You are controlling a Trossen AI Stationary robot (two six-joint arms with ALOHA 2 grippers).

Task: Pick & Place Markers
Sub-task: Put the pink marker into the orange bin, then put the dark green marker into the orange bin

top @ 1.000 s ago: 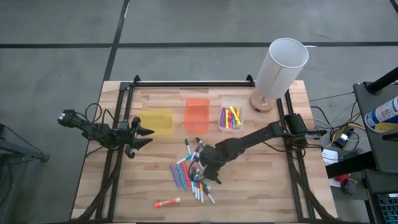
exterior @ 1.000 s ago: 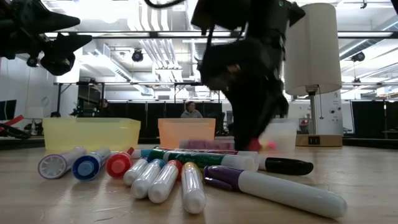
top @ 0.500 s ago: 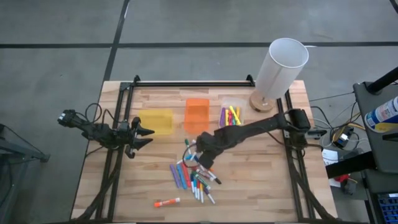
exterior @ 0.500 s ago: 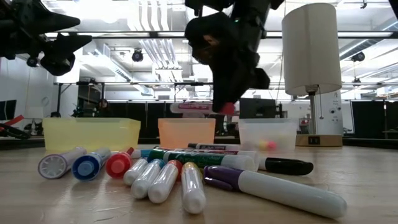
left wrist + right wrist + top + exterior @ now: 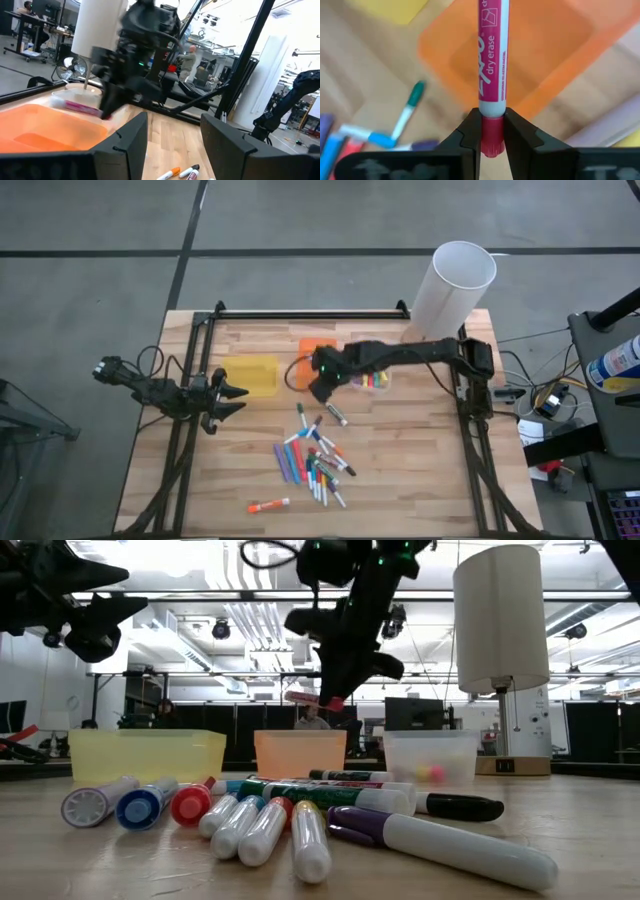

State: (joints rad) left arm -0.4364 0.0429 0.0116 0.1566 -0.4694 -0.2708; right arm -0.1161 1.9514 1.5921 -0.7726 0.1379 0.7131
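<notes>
My right gripper (image 5: 320, 387) is shut on a pink-and-white dry-erase marker (image 5: 492, 55), high over the near edge of the orange bin (image 5: 317, 356). The low view shows the marker (image 5: 305, 698) sticking out level from the gripper (image 5: 335, 700). The other markers lie in a loose pile (image 5: 312, 460) on the table's middle, with one apart (image 5: 335, 416). My left gripper (image 5: 236, 392) is open and empty at the table's left, beside the yellow bin (image 5: 254, 375). My right gripper pinches the marker's pink end (image 5: 491, 134) between its two fingers. The fingers come from above, slanting down, and lie across the marker. The white barrel (image 5: 493, 75) reaches out past the fingertips. The marker is lifted clear, about level, above the orange bin.
A clear bin (image 5: 372, 376) holding several markers stands right of the orange bin. A lamp with a white shade (image 5: 452, 288) stands at the far right corner. A short red-and-white stick (image 5: 268, 505) lies near the front edge. Black rails run along both sides.
My right gripper has risen from the marker pile and gone toward the table's far edge, to above the orange bin. It has stayed shut on the pink marker, which has come up clear of the table with it.
</notes>
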